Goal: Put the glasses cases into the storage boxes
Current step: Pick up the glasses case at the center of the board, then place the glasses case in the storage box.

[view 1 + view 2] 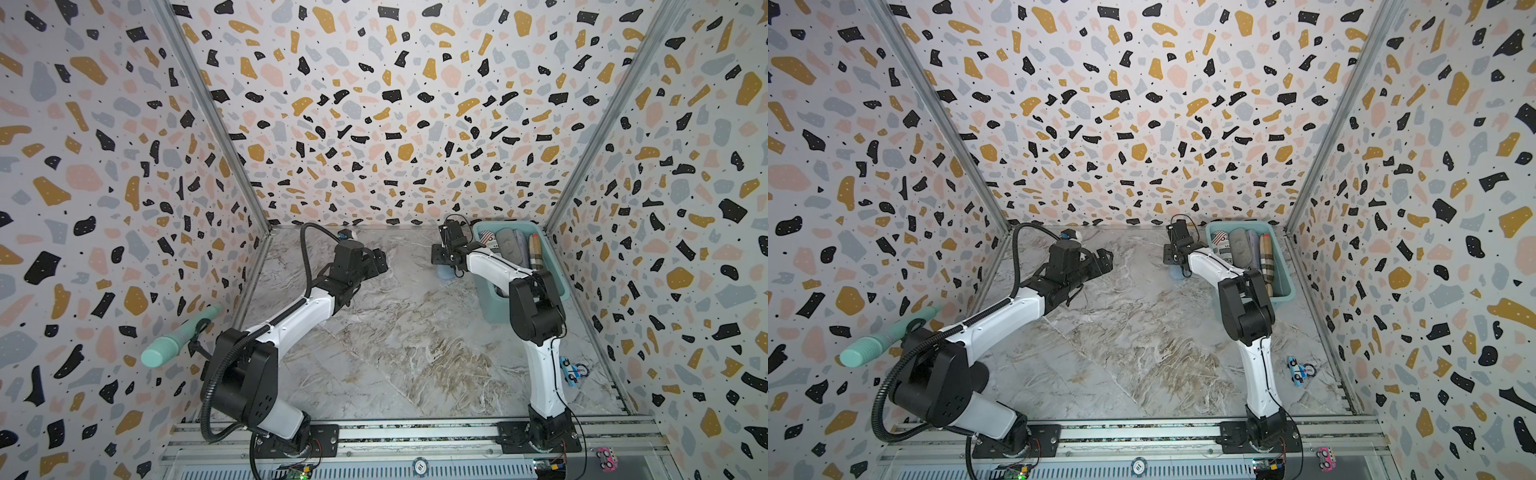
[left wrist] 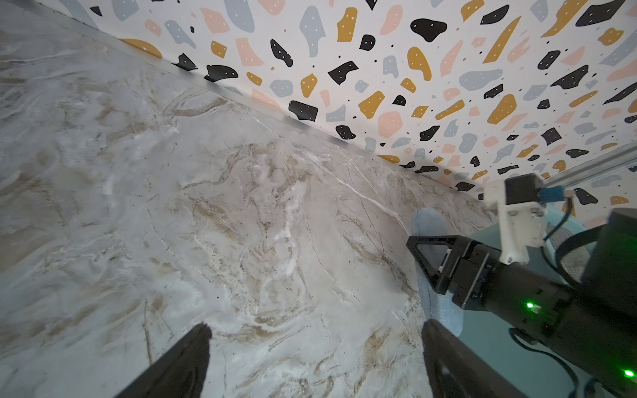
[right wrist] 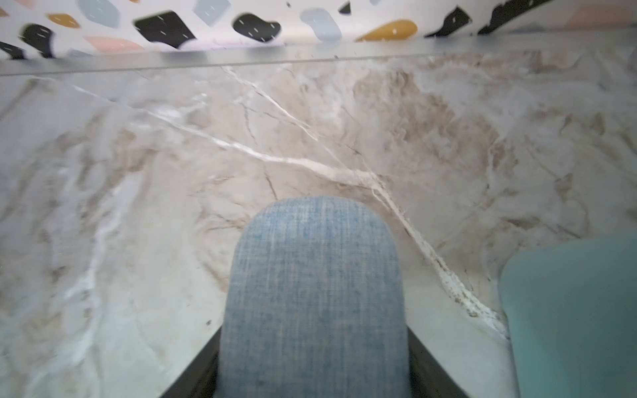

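Right wrist view is blurred. There the blue case [image 3: 313, 296] is cut by the btm edge and hides most of the right gripper [image 3: 313, 344]. Teal box [image 3: 568, 310]: cut by right and btm edges. In both top views the right arm [image 1: 494, 265] covers most of this case and the box's near part. Left gripper [image 2: 317, 325]: fingers cut by btm edge of its wrist view. Small blue-white thing [image 1: 571, 370] near right wall: too small to tell.
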Robot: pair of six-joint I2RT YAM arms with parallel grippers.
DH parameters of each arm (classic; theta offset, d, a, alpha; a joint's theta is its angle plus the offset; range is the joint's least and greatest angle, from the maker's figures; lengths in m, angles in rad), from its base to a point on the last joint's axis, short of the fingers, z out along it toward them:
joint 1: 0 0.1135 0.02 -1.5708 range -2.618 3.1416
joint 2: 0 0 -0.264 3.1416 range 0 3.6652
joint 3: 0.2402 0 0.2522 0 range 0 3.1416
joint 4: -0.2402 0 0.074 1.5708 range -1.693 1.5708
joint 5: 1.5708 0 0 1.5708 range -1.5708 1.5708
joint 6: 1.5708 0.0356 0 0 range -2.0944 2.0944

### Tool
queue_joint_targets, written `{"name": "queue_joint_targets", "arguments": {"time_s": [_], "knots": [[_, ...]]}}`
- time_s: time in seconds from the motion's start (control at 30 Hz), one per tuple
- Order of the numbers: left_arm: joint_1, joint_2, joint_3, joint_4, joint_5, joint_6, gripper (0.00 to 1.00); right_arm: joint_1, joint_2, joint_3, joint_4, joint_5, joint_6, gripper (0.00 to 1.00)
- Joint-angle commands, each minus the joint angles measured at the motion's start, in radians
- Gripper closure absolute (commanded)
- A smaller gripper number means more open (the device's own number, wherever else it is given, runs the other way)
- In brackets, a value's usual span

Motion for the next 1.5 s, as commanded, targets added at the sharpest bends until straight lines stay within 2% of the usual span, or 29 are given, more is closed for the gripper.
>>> {"name": "queue_joint_targets", "arguments": {"time_s": [0.0,0.2,0.4,0.47,0.57,0.73,0.87,1.0,1.17,1.37,1.47], "knots": [[0.006,-0.026,0.026,0.037,0.001,-0.001,0.04,0.003,-0.121,0.018,0.001,-0.005,-0.044,0.40],[0.006,-0.010,0.008,0.094,0.114,-0.046,0.06,-0.048,-0.309,-0.036,-0.018,-0.004,-0.096,0.42],[0.005,-0.019,-0.005,0.114,0.126,-0.049,0.06,-0.181,-0.478,-0.136,-0.041,0.014,-0.113,0.42],[0.005,-0.020,-0.006,0.116,0.135,-0.055,0.06,-0.231,-0.558,-0.237,-0.028,0.046,-0.082,0.42],[0.003,-0.025,-0.012,0.127,0.143,-0.064,0.07,-0.333,-0.724,-0.488,0.113,-0.003,-0.004,0.42],[0.002,-0.011,-0.019,0.144,0.164,-0.082,0.07,-0.461,-0.786,-0.659,0.120,-0.061,0.029,0.41],[0.002,-0.006,-0.014,0.141,0.170,-0.081,0.07,-0.487,-0.799,-0.731,0.140,-0.063,0.028,0.33],[0.002,-0.012,-0.016,0.140,0.163,-0.074,0.07,-0.489,-0.804,-0.727,0.142,-0.080,0.012,0.22],[0.002,-0.011,-0.012,0.134,0.156,-0.070,0.07,-0.467,-0.853,-0.712,0.138,-0.072,0.001,0.14],[0.002,-0.015,-0.009,0.126,0.147,-0.061,0.07,-0.368,-0.916,-0.695,0.105,0.098,-0.049,0.13],[0.002,-0.015,-0.007,0.122,0.146,-0.060,0.07,-0.342,-0.933,-0.690,0.084,0.106,-0.055,0.14]]}}
